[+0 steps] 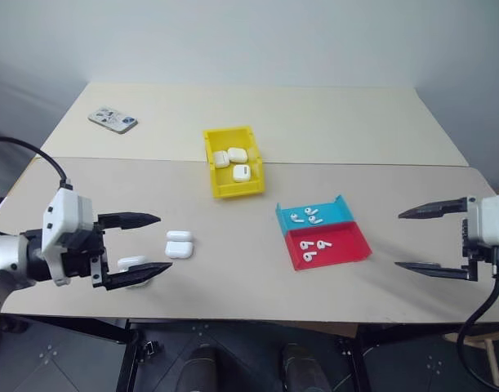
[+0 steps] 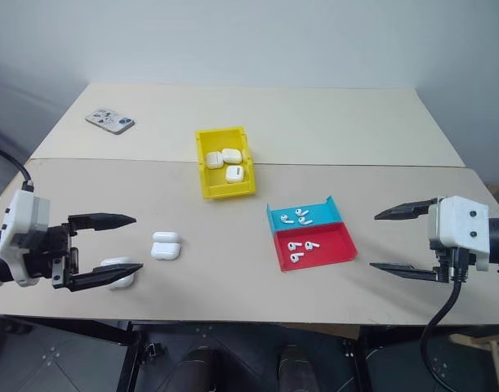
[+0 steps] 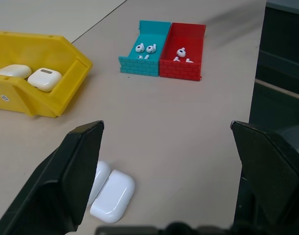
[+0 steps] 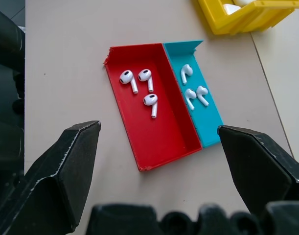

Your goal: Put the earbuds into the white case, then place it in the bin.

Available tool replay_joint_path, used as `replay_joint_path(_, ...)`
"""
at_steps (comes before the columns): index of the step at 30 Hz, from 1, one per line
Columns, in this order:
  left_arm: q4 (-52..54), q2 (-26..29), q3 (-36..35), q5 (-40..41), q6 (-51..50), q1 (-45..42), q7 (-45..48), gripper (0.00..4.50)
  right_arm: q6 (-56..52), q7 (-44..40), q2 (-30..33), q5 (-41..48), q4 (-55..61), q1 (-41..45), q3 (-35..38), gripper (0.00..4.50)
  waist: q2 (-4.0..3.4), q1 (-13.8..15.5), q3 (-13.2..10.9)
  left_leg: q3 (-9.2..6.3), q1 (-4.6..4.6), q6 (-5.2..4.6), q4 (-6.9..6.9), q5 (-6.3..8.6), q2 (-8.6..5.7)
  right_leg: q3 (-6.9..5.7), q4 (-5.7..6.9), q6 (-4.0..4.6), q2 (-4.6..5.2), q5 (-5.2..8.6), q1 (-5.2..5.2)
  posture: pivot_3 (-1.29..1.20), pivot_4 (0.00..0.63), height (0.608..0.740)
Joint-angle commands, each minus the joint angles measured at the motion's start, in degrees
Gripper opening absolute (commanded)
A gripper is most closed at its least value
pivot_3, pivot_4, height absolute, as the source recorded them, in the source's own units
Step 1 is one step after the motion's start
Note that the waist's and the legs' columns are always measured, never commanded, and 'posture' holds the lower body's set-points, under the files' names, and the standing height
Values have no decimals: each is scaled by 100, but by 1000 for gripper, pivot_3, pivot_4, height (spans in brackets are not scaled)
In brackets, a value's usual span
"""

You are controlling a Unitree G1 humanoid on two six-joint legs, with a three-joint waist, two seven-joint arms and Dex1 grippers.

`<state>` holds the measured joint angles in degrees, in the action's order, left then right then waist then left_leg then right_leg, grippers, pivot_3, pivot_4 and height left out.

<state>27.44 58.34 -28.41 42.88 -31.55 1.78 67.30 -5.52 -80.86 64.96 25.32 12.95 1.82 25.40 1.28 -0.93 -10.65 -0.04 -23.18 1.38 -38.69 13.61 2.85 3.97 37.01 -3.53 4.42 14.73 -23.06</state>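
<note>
A small flat rectangular phone in a patterned case (image 1: 113,120) lies near the far left corner of the pale beige bench (image 1: 233,278). Toward the front left edge, the left gripper (image 1: 148,244) hangs well above the benchtop with its two black fingers spread wide and nothing between them. A glossy white rounded earbud charging case (image 2: 118,270) lies open by its lower finger; the two do not touch. Just to the right of that gripper rests a second glossy white rounded case (image 1: 179,244), which appears to have its hinged lid open flat.

Further right, near the middle of the bench and up against the seam across it, stands the bright yellow rectangular open-top plastic bin (image 1: 218,183), with three more white cases (image 1: 232,158) inside it.

Right of centre, toward the front edge, a shallow blue plastic tray (image 1: 340,213) and a shallow red plastic tray (image 1: 347,247) sit side by side, touching along one long wall. Three tiny glossy white stemmed earbuds (image 4: 194,88) lie in the blue tray and three more tiny white stemmed earbuds (image 4: 140,84) lie in the red one.

At the front right edge of the bench, the right gripper (image 1: 410,240) is held above the surface, well apart from the trays, its black fingers also spread wide and empty.
</note>
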Motion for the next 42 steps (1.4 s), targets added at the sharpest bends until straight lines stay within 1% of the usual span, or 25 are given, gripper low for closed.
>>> replay_joint_path(1,20,149,-134,115,-51,-115,61,4500,19,49,8,85,127,32,92,4434,0,1,0,0,0,0,0,0,0,0,0,0,0,0,0,0,150,740)
replay_joint_path(6,257,93,-248,77,-186,-77,-277,4500,5,90,15,73,104,156,-57,4434,0,-7,0,0,0,0,0,0,0,0,0,0,0,0,-1,0,150,740)
replay_joint_path(9,549,31,-344,105,-465,-26,-763,4500,35,104,45,37,-27,322,-196,4434,0,-22,0,0,1,0,0,0,0,1,0,0,0,0,0,0,150,740)
replay_joint_path(10,669,2,-352,52,-531,-28,-975,4500,49,106,51,25,-73,381,-251,4434,0,-19,0,0,1,0,0,0,0,1,1,0,0,0,0,0,150,740)
replay_joint_path(14,1259,76,-332,-9,-1409,-114,-2163,4500,75,114,59,-35,-236,663,-505,4434,1,-12,0,0,1,0,-1,0,0,1,1,0,1,0,1,0,150,740)
replay_joint_path(16,1542,170,-378,498,-2398,-371,-2959,4500,31,120,76,-42,-272,773,-591,4434,1,-10,0,-1,0,0,0,0,0,1,1,0,1,0,0,0,150,740)
replay_joint_path(18,2010,249,-265,769,-3390,-836,-3928,4500,-37,97,123,-35,-281,803,-626,4434,2,11,-1,-5,-1,0,-1,0,0,0,3,0,1,0,-1,0,150,740)
replay_joint_path(19,2149,285,-315,1167,-3751,-1040,-4284,4500,-57,74,143,-31,-286,799,-636,4434,4,20,-2,-5,-1,0,-2,0,-1,0,4,-1,1,0,0,0,150,740)
replay_joint_path(21,2502,184,-299,1539,-4478,-1522,-5076,4500,-91,57,167,-40,-308,800,-676,4434,4,14,-2,-7,-3,0,-4,0,-1,-1,3,-2,2,-1,1,0,150,740)
replay_joint_path(23,2449,199,-87,1805,-5549,-2075,-5549,4500,-138,79,173,-58,-339,860,-765,4434,6,6,-1,-8,-2,0,-5,0,-2,0,4,-2,2,-1,1,0,150,740)
replay_joint_path(24,2412,92,-57,1954,-5885,-2208,-5830,4500,-156,98,170,-72,-355,910,-824,4434,2,2,1,-9,1,0,-5,0,-2,0,8,-2,1,-1,1,0,150,740)
replay_joint_path(27,1814,664,111,3420,-6095,-2111,-7055,4500,-231,118,166,-120,-402,1064,-1029,4434,1,-66,1,-8,10,0,-2,0,-3,6,13,-1,-1,-1,3,0,150,740)
replay_joint_path(28,1430,1641,369,4924,-5234,-1700,-8104,4500,-256,112,166,-130,-402,1090,-1071,4434,5,-71,-1,-9,9,0,-1,0,-2,7,15,0,-1,0,0,0,150,740)
replay_joint_path(29,1176,2389,539,5997,-4565,-1359,-8829,4500,-286,104,161,-131,-403,1116,-1110,4434,35,-98,-17,-11,7,0,-1,0,-1,6,15,0,-1,0,-1,0,150,740)
replay_joint_path(30,1058,2880,583,6687,-3945,-966,-9331,4500,-307,102,149,-140,-415,1155,-1167,4434,42,-118,-16,-14,6,1,-4,1,11,7,27,5,0,2,-13,0,150,740)
replay_joint_path(31,1052,3212,593,7000,-3452,-632,-9590,4500,-325,103,144,-143,-417,1178,-1203,4434,31,-112,-11,-19,1,1,-1,1,11,7,21,8,3,0,-14,0,150,740)
replay_joint_path(33,1325,3461,471,7012,-2813,8,-9775,4500,-329,79,119,-160,-469,1262,-1318,4434,4,-90,-2,-5,11,3,5,2,-14,11,18,2,40,2,-6,0,150,740)
replay_joint_path(34,1539,3465,432,7012,-2381,426,-10109,4500,-339,73,99,-177,-519,1339,-1409,4434,-2,-64,-1,8,13,3,6,1,-22,11,14,0,43,1,-1,0,150,740)
replay_joint_path(37,2353,3192,417,7012,-793,1688,-11408,4500,-402,64,39,-226,-672,1611,-1695,4434,-1,-42,-2,17,22,4,8,1,-23,11,14,0,40,3,3,0,150,740)
replay_joint_path(38,2621,3115,509,7012,-198,2022,-11922,4500,-413,57,29,-235,-700,1670,-1747,4434,-1,-44,-2,18,21,4,10,1,-19,12,10,2,35,2,3,0,150,740)
replay_joint_path(40,3061,3097,712,7012,858,2511,-12666,4500,-430,35,20,-264,-780,1795,-1850,4434,0,-4,-3,19,21,6,13,0,-14,13,7,5,31,1,3,0,150,740)
replay_joint_path(42,3236,3162,899,7012,1564,2674,-13252,4500,-468,-8,34,-272,-839,1894,-1920,4434,-1,27,-2,21,23,9,13,-2,-16,13,7,7,29,2,5,0,150,740)
